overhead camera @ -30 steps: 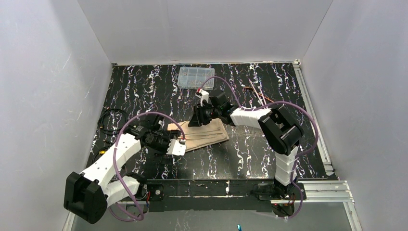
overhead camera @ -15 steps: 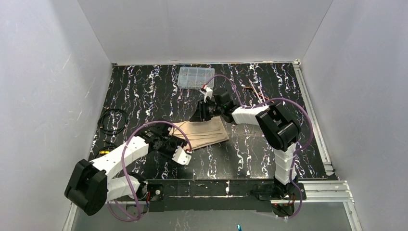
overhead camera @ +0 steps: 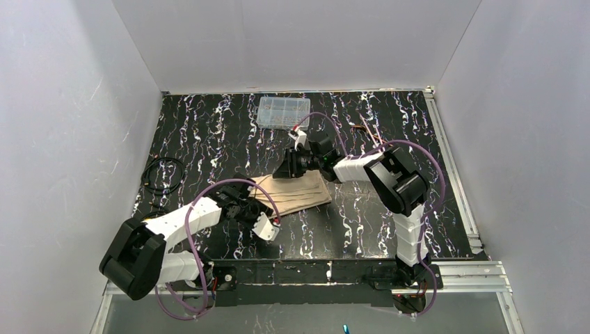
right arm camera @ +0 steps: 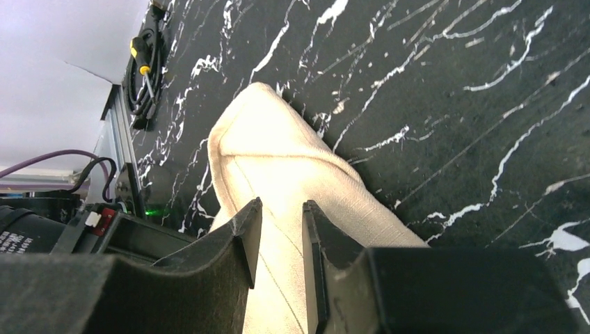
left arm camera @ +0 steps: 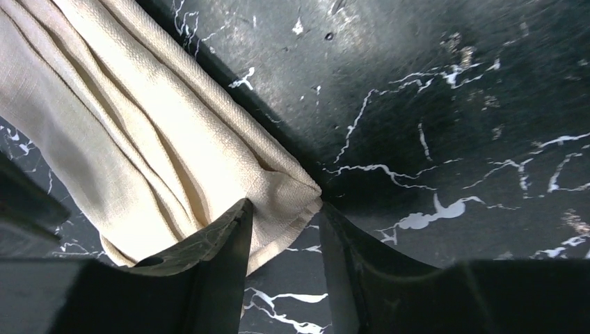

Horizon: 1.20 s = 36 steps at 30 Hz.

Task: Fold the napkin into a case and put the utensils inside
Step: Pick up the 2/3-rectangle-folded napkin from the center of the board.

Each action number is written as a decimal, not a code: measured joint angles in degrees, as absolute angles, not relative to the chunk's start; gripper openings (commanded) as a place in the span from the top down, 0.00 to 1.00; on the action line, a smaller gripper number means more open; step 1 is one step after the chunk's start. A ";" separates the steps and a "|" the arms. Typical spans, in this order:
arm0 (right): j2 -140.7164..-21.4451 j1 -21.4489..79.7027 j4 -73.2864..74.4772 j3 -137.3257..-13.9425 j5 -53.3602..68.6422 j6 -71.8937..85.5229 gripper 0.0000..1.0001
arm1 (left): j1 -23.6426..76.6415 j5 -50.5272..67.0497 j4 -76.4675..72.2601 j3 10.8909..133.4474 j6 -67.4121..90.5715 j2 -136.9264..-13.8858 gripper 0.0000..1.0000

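L gripper (left arm camera: 282,209) has dropped back toward 6 o'clock & narrowed from wide onto the napkin (overhead camera: 296,193)'s 7 o'clock corner, cloth touching both pads (left arm camera: 222,240). R gripper (right arm camera: 280,212) has tightened too, fingers still apart over the cloth at 12 o'clock. Napkin lies mid-table w/ only the 7 o'clock corner between fingers; L arm low & stretched, R forearm reaching in from 3 o'clock.

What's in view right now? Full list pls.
napkin: 1, beige, folded, mid-table
utensils: a few (exact count unclear), copper, far right
compartment box: 1, clear plastic, far centre
cable coil: 1, black, left edge
table: 1, black with white veining
left gripper: 1, black fingers, astride the napkin's near-left corner
right gripper: 1, black fingers, open above the napkin's far edge
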State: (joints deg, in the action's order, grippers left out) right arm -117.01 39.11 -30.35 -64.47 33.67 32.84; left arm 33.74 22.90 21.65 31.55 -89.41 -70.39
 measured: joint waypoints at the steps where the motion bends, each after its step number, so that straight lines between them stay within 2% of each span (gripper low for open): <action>1: -117.21 39.11 -30.61 -64.16 33.69 32.86 0.65 | 33.76 22.79 21.15 31.51 -89.58 -70.65 0.63; 5: -117.89 39.11 -31.16 -62.70 33.85 33.06 0.66 | 33.80 22.22 19.40 31.33 -90.21 -71.18 0.71; 10: -118.15 39.16 -31.75 -60.66 33.65 33.06 0.67 | 33.89 21.93 18.22 30.30 -90.24 -71.00 1.00; 29: -117.80 40.40 -34.57 -57.74 30.96 30.83 0.70 | 33.89 21.82 19.84 33.06 -80.38 -69.08 1.00; 30: -117.71 40.49 -34.76 -57.54 30.74 30.63 0.69 | 33.87 21.82 19.97 33.52 -79.75 -69.08 0.99; 31: -117.64 40.58 -34.92 -57.43 30.50 30.46 0.70 | 33.87 21.85 20.05 34.02 -79.07 -69.10 0.90; 32: -117.58 40.58 -34.96 -57.34 30.37 30.39 0.70 | 33.87 21.85 20.27 34.57 -78.56 -69.12 0.73; 34: -117.56 40.62 -35.33 -57.17 30.26 30.22 0.70 | 33.87 21.89 20.82 35.18 -78.74 -69.17 0.47; 36: -117.51 40.64 -35.48 -57.08 30.17 30.20 0.70 | 33.87 21.96 21.89 35.18 -79.18 -69.17 0.35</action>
State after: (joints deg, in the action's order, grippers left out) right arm -117.51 40.64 -35.48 -57.08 30.17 30.20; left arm 33.87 21.96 21.89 35.18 -79.18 -69.17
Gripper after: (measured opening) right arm 0.304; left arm 0.475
